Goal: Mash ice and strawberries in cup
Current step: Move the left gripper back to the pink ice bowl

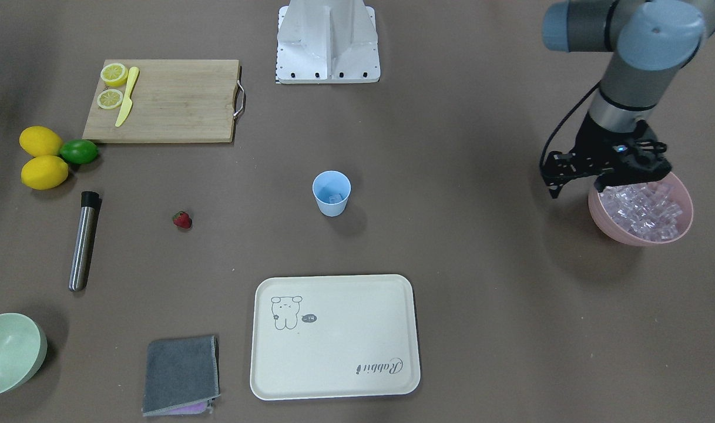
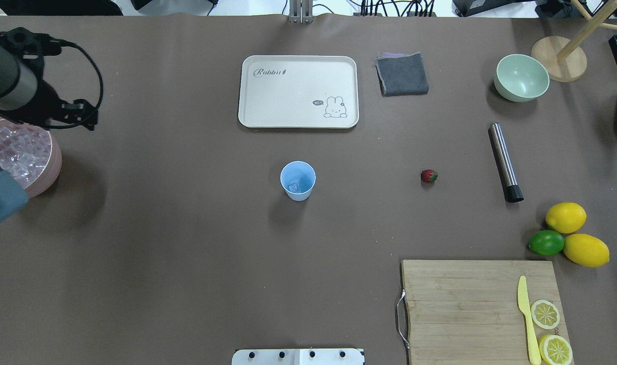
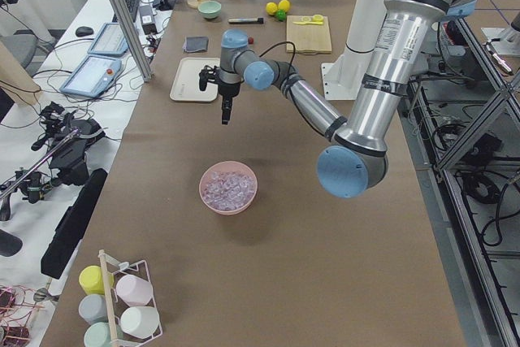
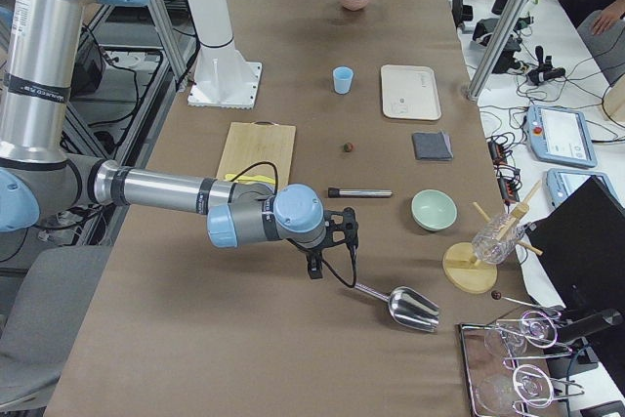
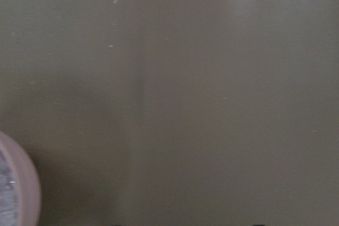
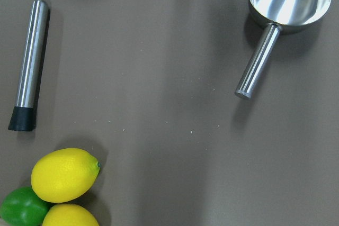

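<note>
The light blue cup (image 1: 331, 194) stands upright mid-table and also shows in the overhead view (image 2: 298, 181). One clear ice cube (image 2: 298, 186) lies inside it. Several more ice cubes (image 1: 642, 208) fill a pink bowl (image 1: 610, 226). The strawberry (image 1: 182, 220) lies alone on the table, away from the cup. My left gripper (image 3: 225, 118) hangs above the table at the pink bowl's edge; its fingers are open. My right gripper (image 4: 314, 269) shows only in the right side view, above the table near a metal scoop (image 4: 405, 305).
A steel muddler (image 1: 84, 241) lies beyond the strawberry. A cream tray (image 1: 333, 338), grey cloth (image 1: 181, 376) and pale green bowl (image 1: 7, 352) sit along the far edge. A cutting board (image 1: 169, 100) holds lemon halves and a knife, with lemons and a lime (image 1: 78, 151) beside it.
</note>
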You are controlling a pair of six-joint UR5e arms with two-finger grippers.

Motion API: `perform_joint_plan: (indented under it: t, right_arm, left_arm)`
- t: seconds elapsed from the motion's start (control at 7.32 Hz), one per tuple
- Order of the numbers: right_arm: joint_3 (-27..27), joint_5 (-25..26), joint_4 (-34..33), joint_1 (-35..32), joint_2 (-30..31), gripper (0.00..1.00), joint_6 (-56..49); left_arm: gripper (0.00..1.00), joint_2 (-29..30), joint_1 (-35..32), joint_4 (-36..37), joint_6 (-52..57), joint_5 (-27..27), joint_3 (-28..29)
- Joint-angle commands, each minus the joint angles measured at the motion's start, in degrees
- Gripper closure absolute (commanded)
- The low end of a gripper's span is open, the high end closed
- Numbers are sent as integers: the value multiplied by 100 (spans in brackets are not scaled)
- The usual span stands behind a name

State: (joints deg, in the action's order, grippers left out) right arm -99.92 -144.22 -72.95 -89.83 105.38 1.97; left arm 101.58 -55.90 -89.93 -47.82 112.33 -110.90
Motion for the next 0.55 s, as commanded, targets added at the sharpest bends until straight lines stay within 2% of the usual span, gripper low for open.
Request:
perform_joint_plan:
  t: [0.0,0.41]
  right_arm:
    - [8,8,0,0,-9,0,-3]
    - [-36,8,0,0,-9,0,5]
  left_arm:
    - [13,-865,-280,-558,195,8,68]
    - [11,-1157,-325,-719,-33,-10,280]
